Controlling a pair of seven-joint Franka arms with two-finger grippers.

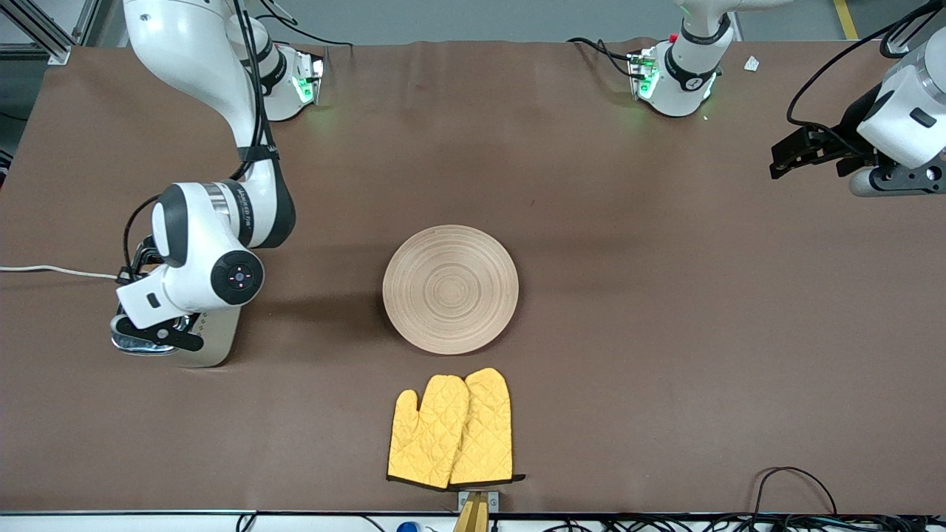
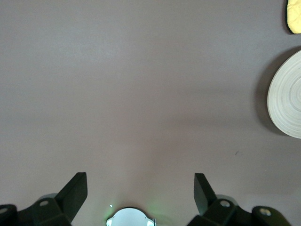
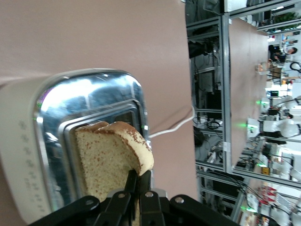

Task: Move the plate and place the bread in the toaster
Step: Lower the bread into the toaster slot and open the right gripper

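The toaster (image 1: 216,341) stands toward the right arm's end of the table, mostly covered by the right arm's hand. In the right wrist view my right gripper (image 3: 138,181) is shut on the crust edge of the bread (image 3: 110,157). It holds the slice upright over the toaster's chrome top (image 3: 89,101), with the slice's lower end at a slot. How deep it sits does not show. The plate (image 1: 451,288) lies empty at mid-table and also shows in the left wrist view (image 2: 287,101). My left gripper (image 1: 787,155) is open and empty (image 2: 141,188), waiting over bare table at the left arm's end.
A pair of yellow oven mitts (image 1: 452,428) lies nearer to the front camera than the plate, close to the table's edge; a corner of one mitt (image 2: 295,16) shows in the left wrist view. The toaster's white cord (image 1: 52,270) runs off the right arm's end.
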